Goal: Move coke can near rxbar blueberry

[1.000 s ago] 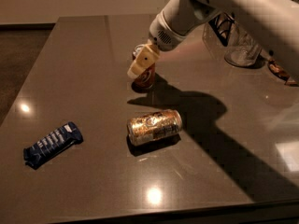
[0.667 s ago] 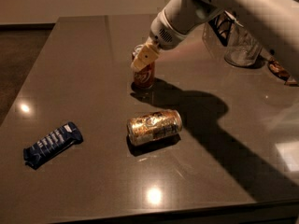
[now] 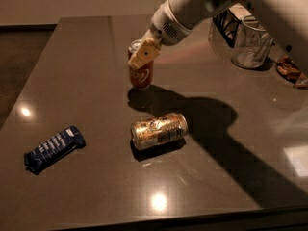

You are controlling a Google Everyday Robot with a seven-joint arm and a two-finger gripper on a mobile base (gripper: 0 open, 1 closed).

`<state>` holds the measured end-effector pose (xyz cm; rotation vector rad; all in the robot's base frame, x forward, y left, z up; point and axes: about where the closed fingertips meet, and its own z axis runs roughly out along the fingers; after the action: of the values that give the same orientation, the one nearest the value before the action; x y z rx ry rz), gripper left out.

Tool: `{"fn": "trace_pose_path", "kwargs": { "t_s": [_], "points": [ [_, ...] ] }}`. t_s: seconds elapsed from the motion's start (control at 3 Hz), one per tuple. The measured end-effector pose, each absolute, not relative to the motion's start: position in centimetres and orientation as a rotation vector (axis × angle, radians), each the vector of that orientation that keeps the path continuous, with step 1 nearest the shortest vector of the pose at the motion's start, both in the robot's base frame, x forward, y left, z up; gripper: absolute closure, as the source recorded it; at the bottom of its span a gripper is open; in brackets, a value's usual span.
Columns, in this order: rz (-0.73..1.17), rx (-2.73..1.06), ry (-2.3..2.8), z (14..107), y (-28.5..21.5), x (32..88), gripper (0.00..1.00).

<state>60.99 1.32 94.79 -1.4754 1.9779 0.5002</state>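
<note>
The coke can (image 3: 140,76) hangs upright just above the surface (image 3: 77,71) directly under the gripper (image 3: 143,53), which clasps its upper part narrowly, one pale finger (image 3: 145,57) across the front and the other hidden behind the silver top. The rxbar blueberry (image 3: 53,148) lies well apart, down and left of the gripper near the surface's left edge, with open room between them. A gold can (image 3: 159,130) lies on its side in front of the gripper.
</note>
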Motion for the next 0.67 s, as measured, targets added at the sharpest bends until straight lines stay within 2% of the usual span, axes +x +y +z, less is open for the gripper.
{"fn": "trace_pose_path", "kwargs": {
  "t_s": [0.33, 0.67],
  "points": [
    [0.549, -1.573, 1.888, 96.0, 4.5, 59.2, 1.0],
    [0.59, -1.673, 1.817, 96.0, 8.0, 57.7, 1.0]
  ]
}}
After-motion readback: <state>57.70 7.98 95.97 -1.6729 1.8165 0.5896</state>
